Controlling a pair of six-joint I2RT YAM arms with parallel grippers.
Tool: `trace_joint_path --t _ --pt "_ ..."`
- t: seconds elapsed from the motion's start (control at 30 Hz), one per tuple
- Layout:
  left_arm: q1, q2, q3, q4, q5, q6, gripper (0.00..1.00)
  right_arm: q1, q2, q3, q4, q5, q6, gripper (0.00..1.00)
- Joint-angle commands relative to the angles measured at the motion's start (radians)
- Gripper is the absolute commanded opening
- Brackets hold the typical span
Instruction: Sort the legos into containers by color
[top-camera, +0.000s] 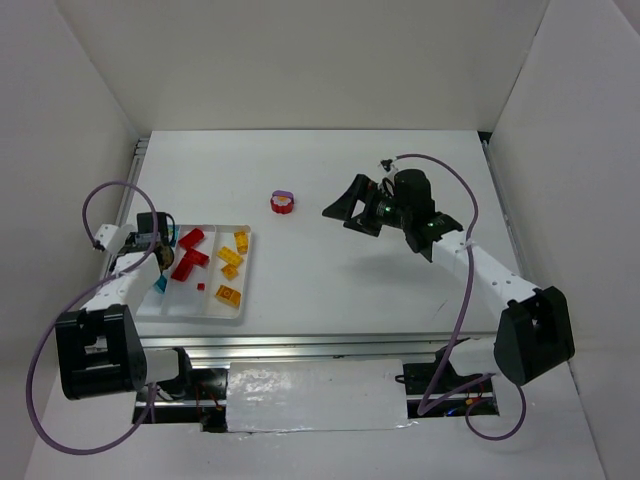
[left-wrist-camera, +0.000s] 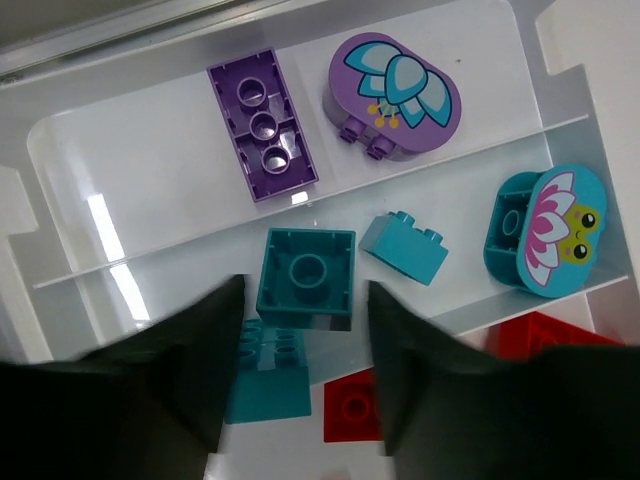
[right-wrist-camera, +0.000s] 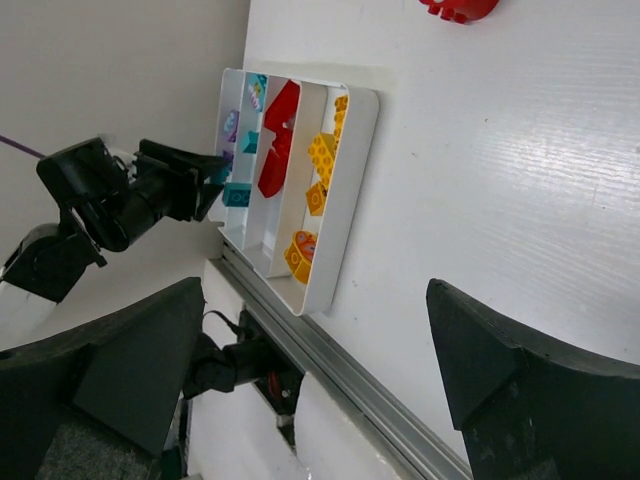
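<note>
We log a white tray (left-wrist-camera: 150, 190); a plain purple brick (left-wrist-camera: 262, 123); a purple rounded brick (left-wrist-camera: 395, 95) bearing a teal flower; a teal rounded brick (left-wrist-camera: 545, 232) with pink-white lotus and frog face; plain teal bricks (left-wrist-camera: 305, 278), red bricks (left-wrist-camera: 352, 408), yellow-orange bricks (top-camera: 228, 294).

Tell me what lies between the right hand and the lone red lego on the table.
Nothing. In the top view the stretch of table between the open right hand and the red lego is bare.
</note>
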Motion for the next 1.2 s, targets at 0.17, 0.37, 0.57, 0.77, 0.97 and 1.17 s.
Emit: trace_joint_path --t 0.17,0.37,0.57,0.77,0.97,1.17 --pt "0.016 0.053 0.022 0.011 -0.009 -0.037 1.0 0.041 0.073 0.108 -0.04 0.073 -0.049 0.99" --pt "0.011 -0.032 0.067 -0.033 0.119 -0.013 1.0 0.103 0.283 0.342 -0.243 0.304 -0.151 1.0" --pt "-0.084 -0.272 0.047 0.109 0.329 0.198 1.0 0.14 0.746 0.89 -0.583 0.601 -0.245 1.0" --pt "-0.128 -0.35 0.085 0.086 0.504 0.315 1.0 0.166 1.017 1.202 -0.643 0.6 -0.23 1.0" --pt "-0.155 -0.353 0.059 0.123 0.604 0.357 1.0 0.203 1.091 1.26 -0.573 0.569 -0.202 1.0" --pt "-0.161 -0.33 0.024 0.18 0.663 0.359 1.0 0.229 1.191 1.369 -0.603 0.566 -0.164 1.0"
